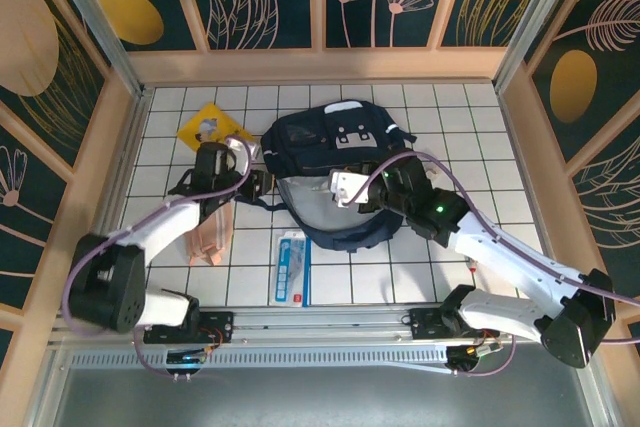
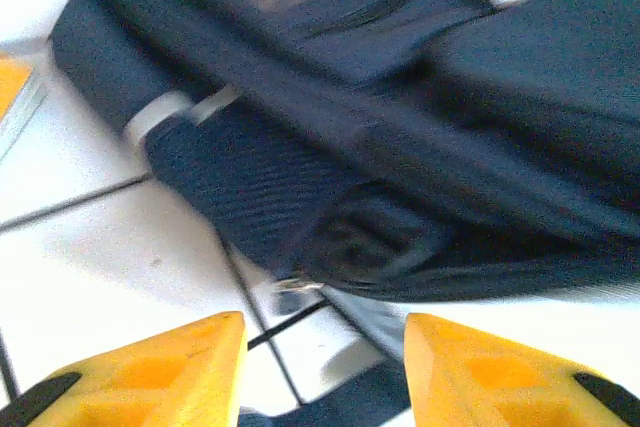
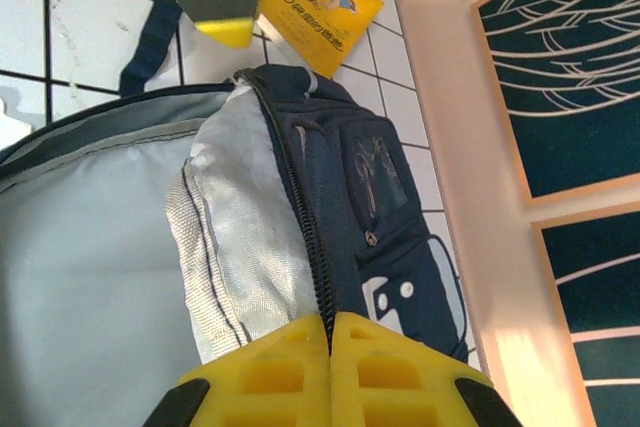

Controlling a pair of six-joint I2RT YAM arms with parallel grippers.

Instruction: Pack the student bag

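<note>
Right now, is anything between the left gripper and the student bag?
Nothing visible is. The left gripper is open and faces the side of the student bag directly, with just bare white tiled table between them.

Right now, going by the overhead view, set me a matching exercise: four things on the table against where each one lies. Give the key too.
Things:
1. student bag
2. yellow booklet
3. pink pouch
4. blue-and-white packet

Places:
A. far side, left of the bag
B. near side, just in front of the bag
C. centre, unzipped, pale lining showing
D. near side, left of the packet

Pairs: 1-C, 2-A, 3-D, 4-B
</note>
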